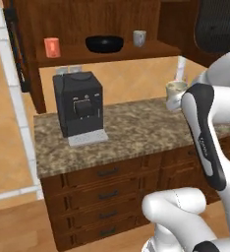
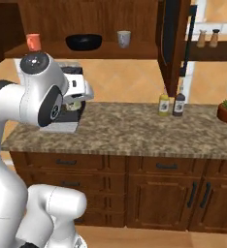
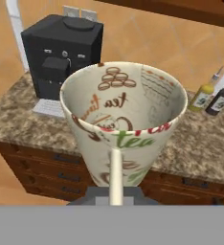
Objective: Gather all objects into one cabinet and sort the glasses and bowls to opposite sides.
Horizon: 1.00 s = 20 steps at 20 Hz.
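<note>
- cabinet (image 1: 95, 15), dark brown, door swung open; long black handle seen on the door (image 2: 170, 43) in the right base view.
- tabletop (image 1: 136, 135) of speckled granite over wooden drawers, below the cabinet.
- white arm raised over the tabletop, elbow high in both base views.
- black coffee machine (image 1: 78, 103) stands on the tabletop at its left end, under the cabinet shelf.
- black bowl (image 1: 104, 44) sits mid-shelf inside the cabinet, upright.
- orange-red cup (image 1: 52, 47) on the same shelf, well left of the bowl.
- grey mug (image 1: 139, 38) on the same shelf, right of the bowl, apart from it.
- cream mug (image 3: 123, 119), printed with "tea" lettering, held up above the tabletop, mouth tipped toward the hand camera; its handle runs down toward the hand.
- hand (image 1: 178, 101) has the cream mug in its hold; fingers hidden behind the mug, so how wide they stand cannot be told.
- two sauce bottles (image 2: 171, 104) stand side by side on the tabletop near the open door.
</note>
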Available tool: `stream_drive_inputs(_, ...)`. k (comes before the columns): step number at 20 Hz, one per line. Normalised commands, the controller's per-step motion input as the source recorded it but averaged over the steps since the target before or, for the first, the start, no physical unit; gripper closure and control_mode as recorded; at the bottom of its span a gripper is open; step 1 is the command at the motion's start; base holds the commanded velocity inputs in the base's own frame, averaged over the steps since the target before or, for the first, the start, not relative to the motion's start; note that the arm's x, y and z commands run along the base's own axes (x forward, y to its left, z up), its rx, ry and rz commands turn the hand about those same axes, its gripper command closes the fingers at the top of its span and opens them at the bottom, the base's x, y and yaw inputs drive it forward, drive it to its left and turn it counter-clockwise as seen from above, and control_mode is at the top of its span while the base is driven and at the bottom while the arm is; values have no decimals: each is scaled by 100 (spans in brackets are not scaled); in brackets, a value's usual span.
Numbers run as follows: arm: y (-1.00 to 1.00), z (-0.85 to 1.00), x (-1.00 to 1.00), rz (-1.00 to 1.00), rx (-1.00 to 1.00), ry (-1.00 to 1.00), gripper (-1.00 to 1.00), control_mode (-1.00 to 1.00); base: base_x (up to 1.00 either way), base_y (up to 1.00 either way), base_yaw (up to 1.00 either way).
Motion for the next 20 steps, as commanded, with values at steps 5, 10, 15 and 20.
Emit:
stream_drive_inputs(5, 0, 0, 0, 0, 0, 0, 100, 100, 89, 39, -8)
stream_drive_inputs(10, 0, 0, 0, 0, 0, 0, 100, 100, 72, 0, 0)
stream_drive_inputs(15, 0, 0, 0, 0, 0, 0, 100, 100, 18, 17, 0)
stream_drive_inputs(20, 0, 0, 0, 0, 0, 0, 100, 100, 4, 11, 2)
